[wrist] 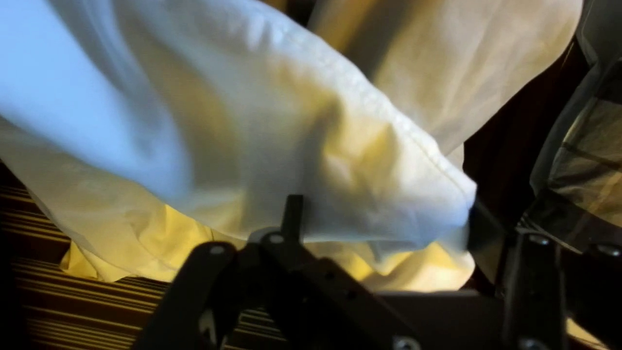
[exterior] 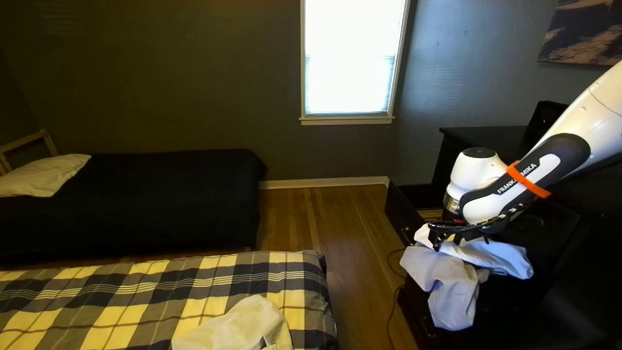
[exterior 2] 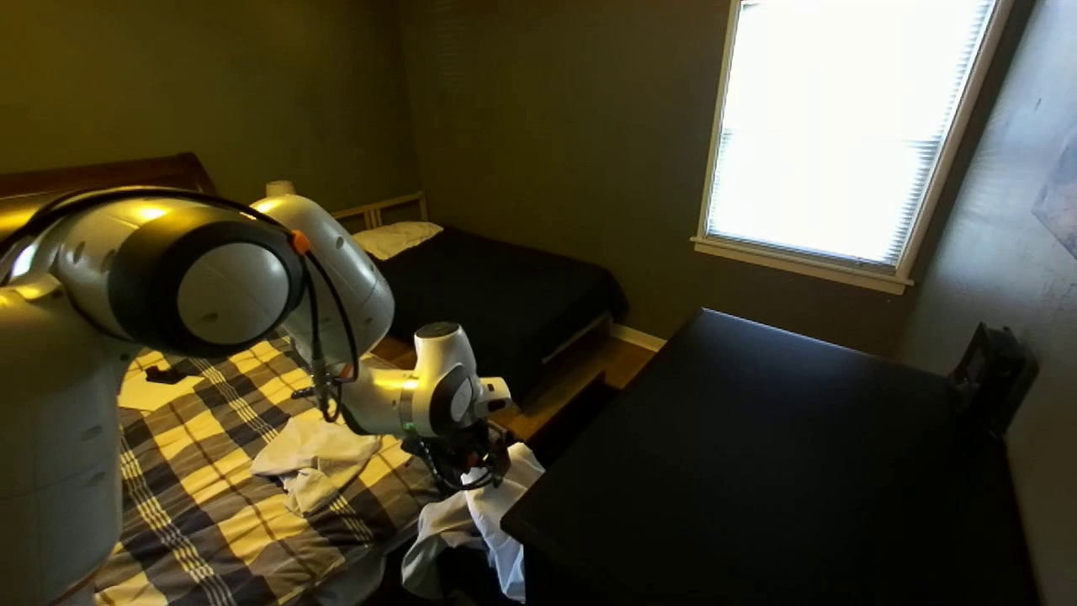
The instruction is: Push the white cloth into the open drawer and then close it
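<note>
Loosely rumpled white cloth [wrist: 252, 131].

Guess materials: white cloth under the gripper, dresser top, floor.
White cloth: fabric, likely woven, perhaps cotton, matte; soft folds, seam-like edge in the wrist view.
Dresser top: painted wood or laminate, can't tell which; flat black, faint sheen.
Floor: wood boards, probably varnished; long seams, soft shine.

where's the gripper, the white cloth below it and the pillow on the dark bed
Gripper [wrist: 386, 221]: wrist view, midway between its fingertips.
White cloth [exterior: 500, 258]: in an exterior view, its upper fold.
Pillow [exterior: 43, 176]: in an exterior view, its middle.
</note>
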`<move>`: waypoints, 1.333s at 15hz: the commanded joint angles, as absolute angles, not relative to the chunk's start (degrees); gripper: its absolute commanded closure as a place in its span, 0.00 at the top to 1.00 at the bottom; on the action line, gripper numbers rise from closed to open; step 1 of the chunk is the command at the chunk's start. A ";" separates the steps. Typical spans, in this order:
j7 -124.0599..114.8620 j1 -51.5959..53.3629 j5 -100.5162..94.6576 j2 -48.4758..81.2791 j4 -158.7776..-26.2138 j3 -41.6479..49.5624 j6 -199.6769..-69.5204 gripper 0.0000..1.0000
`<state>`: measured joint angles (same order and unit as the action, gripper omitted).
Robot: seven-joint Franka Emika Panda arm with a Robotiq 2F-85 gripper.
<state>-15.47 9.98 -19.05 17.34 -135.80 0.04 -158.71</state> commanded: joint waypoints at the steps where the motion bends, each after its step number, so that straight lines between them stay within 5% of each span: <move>1: -14.65 11.37 -20.30 19.03 -134.86 1.75 -160.67 0.51; 8: -13.78 11.02 -19.11 18.66 -134.47 1.96 -160.06 0.01; 20: -33.97 11.73 -27.14 10.28 -134.68 10.34 -157.94 0.01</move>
<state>-24.22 10.55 -19.54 11.97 -133.95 5.97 -157.26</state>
